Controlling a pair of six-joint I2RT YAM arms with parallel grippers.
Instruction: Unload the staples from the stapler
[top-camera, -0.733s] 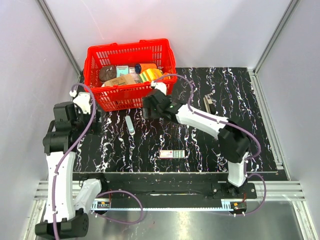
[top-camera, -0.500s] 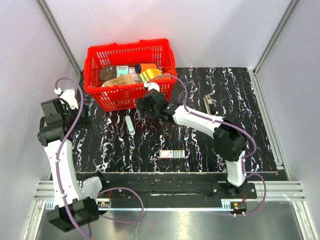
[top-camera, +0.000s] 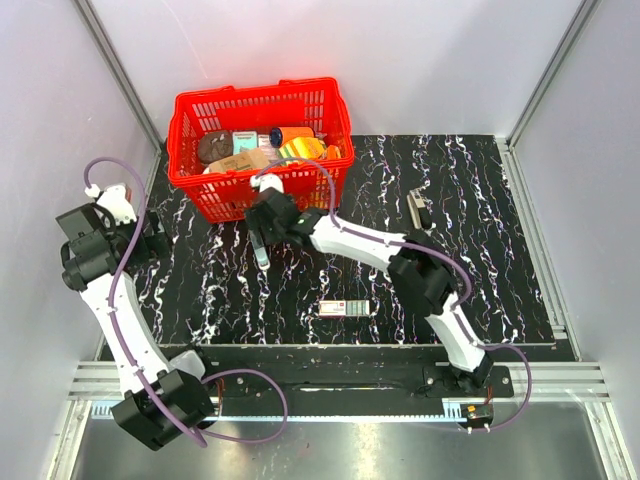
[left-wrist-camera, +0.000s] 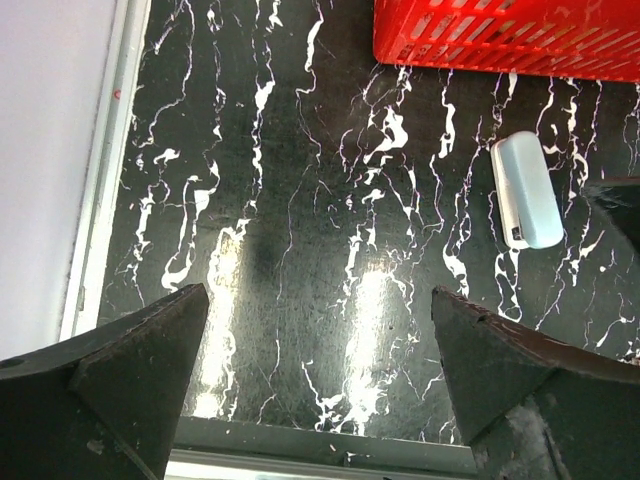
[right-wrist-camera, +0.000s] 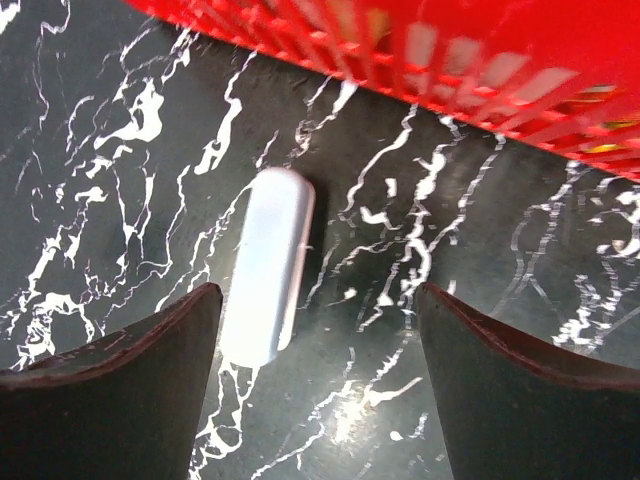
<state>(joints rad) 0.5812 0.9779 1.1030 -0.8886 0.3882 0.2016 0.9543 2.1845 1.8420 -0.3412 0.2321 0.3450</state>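
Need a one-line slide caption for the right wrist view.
Right gripper open over the pale blue-white stapler lying on the black marbled table, red basket along the top edge.

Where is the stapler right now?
Top view: the stapler lies on the left half of the marbled mat, just in front of the red basket.

Tabletop is black with white marble-style veins all over. Lying between the right claw's matte black fingers in its wrist view is a plain pale blue-white stapler. Just past the claw is the bright red lattice basket (orange, yellow and brown stuff inside). Well away from that claw are a dark grey object with silvery metal bits and a small red-and-white box.
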